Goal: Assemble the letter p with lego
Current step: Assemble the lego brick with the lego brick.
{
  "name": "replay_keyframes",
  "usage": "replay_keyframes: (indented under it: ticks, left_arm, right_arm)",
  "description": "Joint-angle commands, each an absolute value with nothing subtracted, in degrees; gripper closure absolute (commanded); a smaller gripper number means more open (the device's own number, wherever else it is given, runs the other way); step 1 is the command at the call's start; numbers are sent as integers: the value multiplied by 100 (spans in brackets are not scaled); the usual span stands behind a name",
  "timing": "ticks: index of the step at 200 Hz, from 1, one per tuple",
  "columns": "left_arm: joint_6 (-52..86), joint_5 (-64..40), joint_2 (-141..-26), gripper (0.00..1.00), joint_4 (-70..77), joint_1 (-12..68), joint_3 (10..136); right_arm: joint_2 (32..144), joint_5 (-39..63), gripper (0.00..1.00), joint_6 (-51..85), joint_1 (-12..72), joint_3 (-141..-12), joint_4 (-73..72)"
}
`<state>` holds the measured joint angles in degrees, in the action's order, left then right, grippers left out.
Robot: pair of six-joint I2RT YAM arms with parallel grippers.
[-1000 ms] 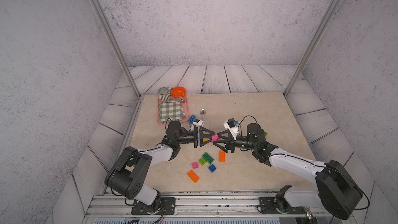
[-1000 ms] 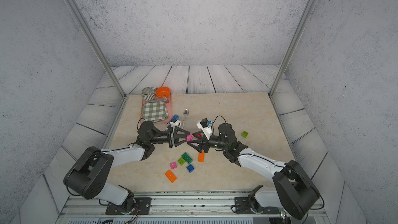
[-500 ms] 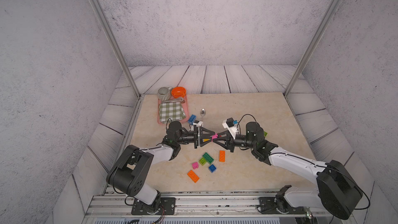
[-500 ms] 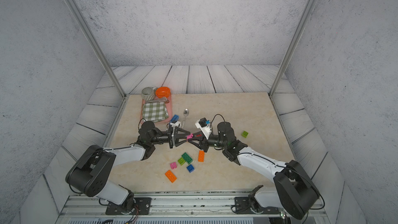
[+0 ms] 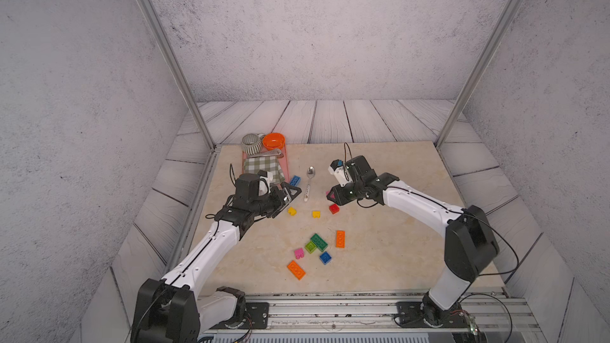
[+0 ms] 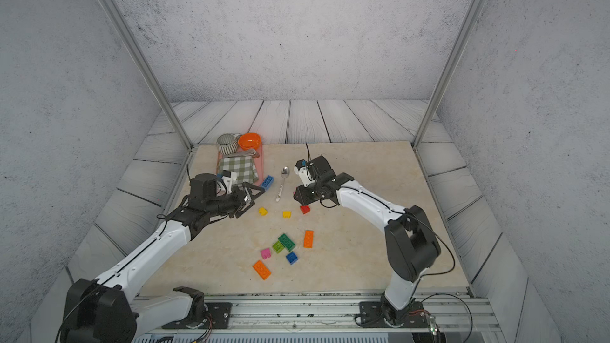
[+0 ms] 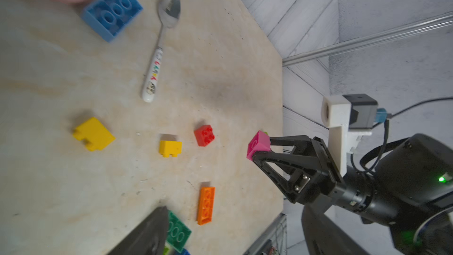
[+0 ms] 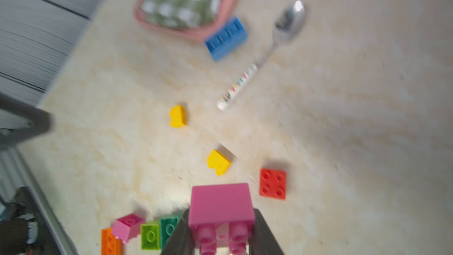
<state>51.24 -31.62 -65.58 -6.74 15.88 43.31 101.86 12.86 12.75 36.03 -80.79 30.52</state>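
Pink plastic now sits in one tool only. A second ago both tools met tip to tip above the middle of the desk [image 5: 396, 259]. Now the left tool [image 5: 291, 195] has let go, its jaws spread wide, and has drawn back to the left. The right tool [image 7: 261, 148] pinches the pink brick [image 7: 258, 144] on its own, clear above the desk. We judge the hand-over done: the brick is the right arm's to place, and the left arm is free to fetch another piece.

In the right wrist view the brick sits at the very tips, a finger on each flank, its studs turned back toward the wrist. It is well apart from the left tool, and the spoon [image 5: 309, 183] lies on the desk between the two.

The red brick [image 5: 334, 208] lies just near of the right tool's tip. The two yellow bricks [image 5: 316, 214] lie to its left, the leftmost just near of the left tool. Most of the other bricks [image 5: 319, 242] form a loose group nearer to us. We see nothing laid out as a letter yet, so we judge the P barely begun.
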Motion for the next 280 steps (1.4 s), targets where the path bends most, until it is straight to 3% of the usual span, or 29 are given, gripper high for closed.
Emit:
replay_keyframes:
  ticks: [1, 51, 138, 280]
  left_arm:
    - [4361, -1929, -6288, 10, -1075, 1591, 3882]
    - [3835, -872, -6049, 10, -251, 1584, 2916]
    - [3741, -955, -6195, 10, -490, 1564, 3089]
    - [3678, -1030, -6224, 10, -514, 1565, 3131]
  right_arm:
    - [10882, 365, 82, 1406, 3586, -9005, 5384]
    - [12441, -7, 82, 1236, 3615, -11107, 7391]
    - [14020, 75, 82, 933, 3872, -13480, 8576]
    - [14948, -248, 79, 694, 3894, -14472, 8853]
